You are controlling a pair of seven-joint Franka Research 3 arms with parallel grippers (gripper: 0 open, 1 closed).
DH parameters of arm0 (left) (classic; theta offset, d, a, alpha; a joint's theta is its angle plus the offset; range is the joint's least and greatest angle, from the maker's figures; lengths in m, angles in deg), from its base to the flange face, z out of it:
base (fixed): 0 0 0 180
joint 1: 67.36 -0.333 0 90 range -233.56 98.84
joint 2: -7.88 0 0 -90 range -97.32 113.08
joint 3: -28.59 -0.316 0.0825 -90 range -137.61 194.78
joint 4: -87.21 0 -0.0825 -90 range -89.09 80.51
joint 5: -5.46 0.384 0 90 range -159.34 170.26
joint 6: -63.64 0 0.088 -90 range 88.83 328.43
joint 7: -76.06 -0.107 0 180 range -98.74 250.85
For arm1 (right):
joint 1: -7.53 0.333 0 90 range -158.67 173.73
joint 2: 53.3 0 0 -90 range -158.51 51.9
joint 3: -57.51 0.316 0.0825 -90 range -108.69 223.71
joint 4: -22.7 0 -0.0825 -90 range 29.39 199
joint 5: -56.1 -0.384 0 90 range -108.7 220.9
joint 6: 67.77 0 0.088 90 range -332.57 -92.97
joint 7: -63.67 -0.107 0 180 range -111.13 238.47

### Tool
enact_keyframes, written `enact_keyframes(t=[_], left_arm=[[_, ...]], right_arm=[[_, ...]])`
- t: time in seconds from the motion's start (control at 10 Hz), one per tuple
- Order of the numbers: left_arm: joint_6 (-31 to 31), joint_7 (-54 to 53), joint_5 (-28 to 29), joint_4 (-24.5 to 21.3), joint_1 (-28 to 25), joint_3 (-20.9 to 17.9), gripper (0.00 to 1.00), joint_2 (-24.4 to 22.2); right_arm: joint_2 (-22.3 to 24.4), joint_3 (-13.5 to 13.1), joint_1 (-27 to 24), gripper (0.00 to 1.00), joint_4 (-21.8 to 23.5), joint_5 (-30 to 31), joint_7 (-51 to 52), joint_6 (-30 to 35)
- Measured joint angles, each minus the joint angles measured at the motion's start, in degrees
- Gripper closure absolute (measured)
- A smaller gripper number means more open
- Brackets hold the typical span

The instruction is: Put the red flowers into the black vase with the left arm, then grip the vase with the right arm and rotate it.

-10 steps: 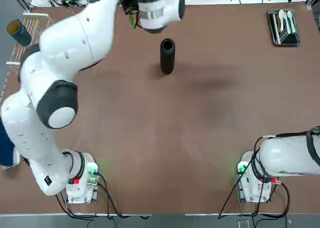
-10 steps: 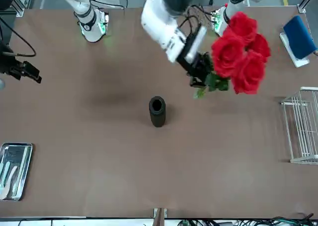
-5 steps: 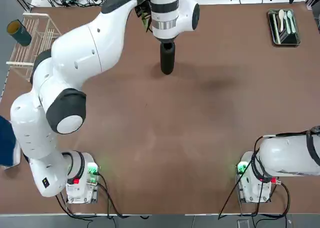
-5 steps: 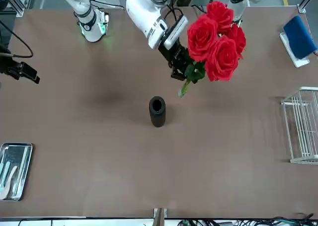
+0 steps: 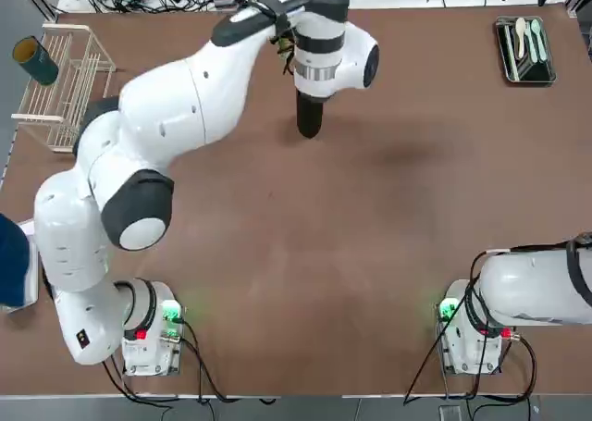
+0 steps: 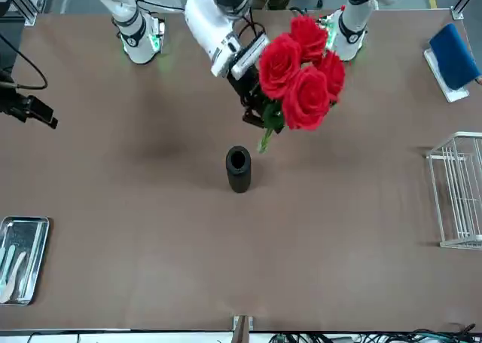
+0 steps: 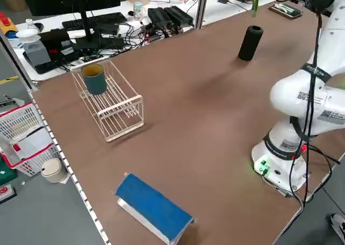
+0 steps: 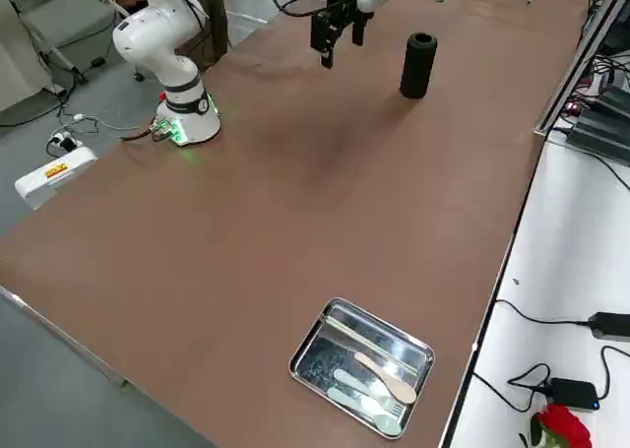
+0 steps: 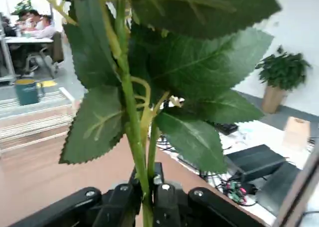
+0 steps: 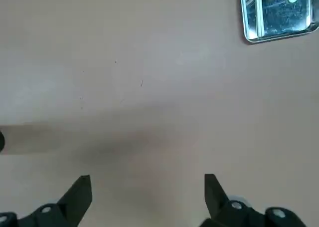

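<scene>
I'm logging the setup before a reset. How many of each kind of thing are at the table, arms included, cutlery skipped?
arms: 2
vase: 1
flower bunch: 1, held up by the left claw near the vase
cup: 1, in the rack
rack: 1
tray: 1
blue block: 1
Total: 8

Robotics lab in an open office: brown surface [image 7: 205, 94], benches with keyboard [image 7: 102, 24], cables, power bricks; potted plant [image 9: 284, 75].
</scene>
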Motion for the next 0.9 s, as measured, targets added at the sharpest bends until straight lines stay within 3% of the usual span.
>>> enact_keyframes(t=[0.3,0.9], left_arm=[[0.2,0.1,0.4,1.3,3.8,0.3,0.89,0.7],[4.7,0.1,1.0,1.4,3.7,0.0,0.89,4.9]], right_arm=[[0.0,-1.9,-0.3,0.0,0.3,0.0,2.4,-0.2],[0.1,-3.7,-0.7,0.0,0.3,0.0,3.4,-0.4]])
